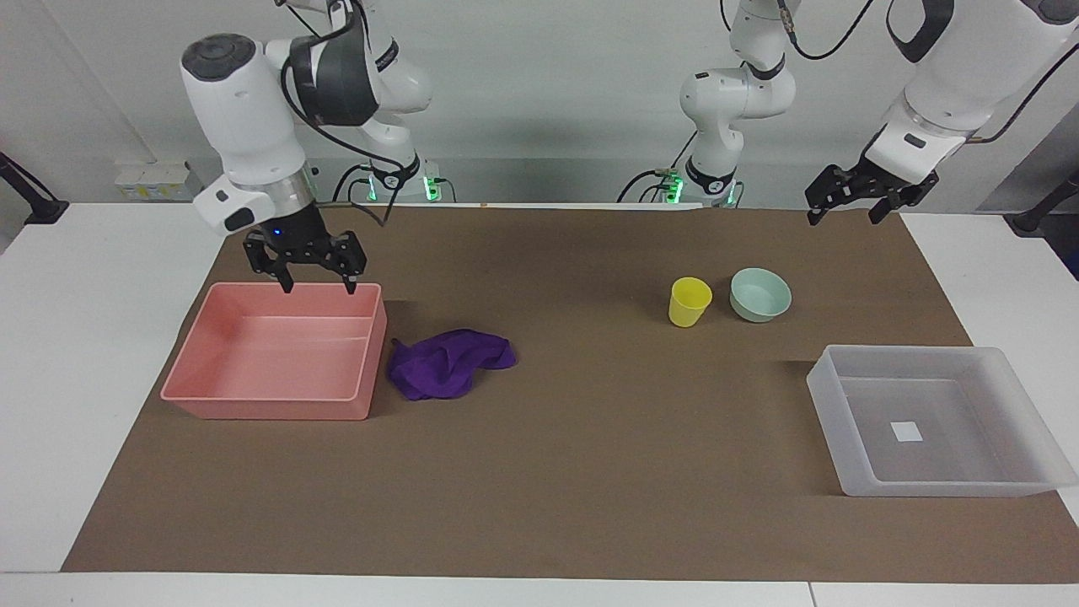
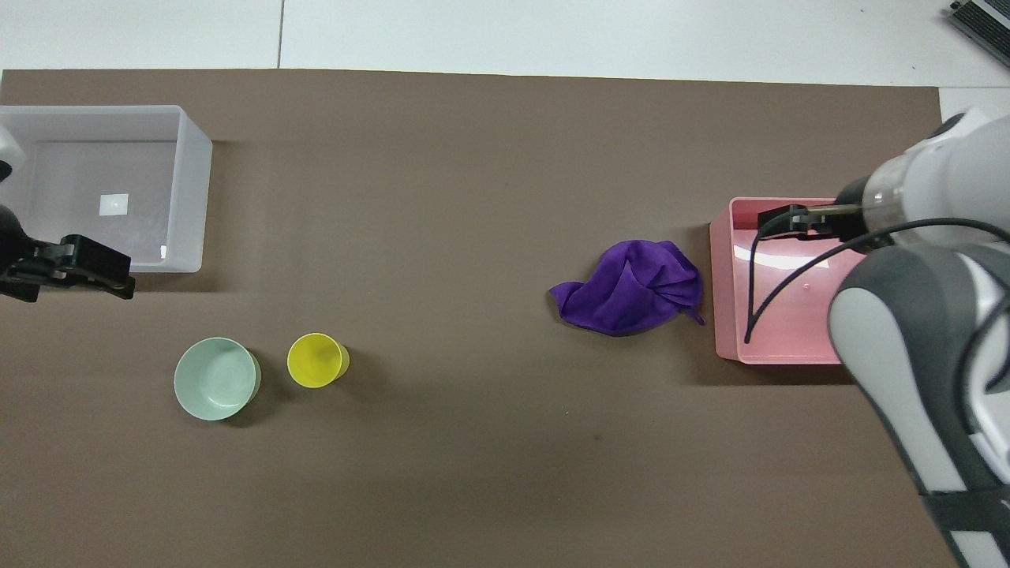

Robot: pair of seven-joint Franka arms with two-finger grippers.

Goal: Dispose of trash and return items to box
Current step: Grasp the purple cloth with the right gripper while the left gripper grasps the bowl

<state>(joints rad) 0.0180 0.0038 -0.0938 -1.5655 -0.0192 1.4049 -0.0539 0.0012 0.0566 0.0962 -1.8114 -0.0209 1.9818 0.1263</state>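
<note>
The trash, a crumpled purple cloth (image 1: 451,362) (image 2: 631,288), lies on the brown mat right beside the pink tray (image 1: 270,406) (image 2: 722,315). The items stand side by side: a yellow cup (image 1: 689,301) (image 2: 317,360) and a mint-green bowl (image 1: 760,294) (image 2: 217,379). Farther from the robots than these sits the translucent box (image 1: 822,384) (image 2: 193,197), with only a white sticker inside. My right gripper (image 1: 319,287) (image 2: 793,221) hangs open and empty over the tray's rim nearest the robots. Raised over the mat's edge, my left gripper (image 1: 843,217) (image 2: 69,274) is open and empty.
The brown mat (image 1: 590,472) covers most of the white table. In the overhead view the right arm's bulky links (image 2: 923,355) hide much of the pink tray. The tray holds nothing that I can see.
</note>
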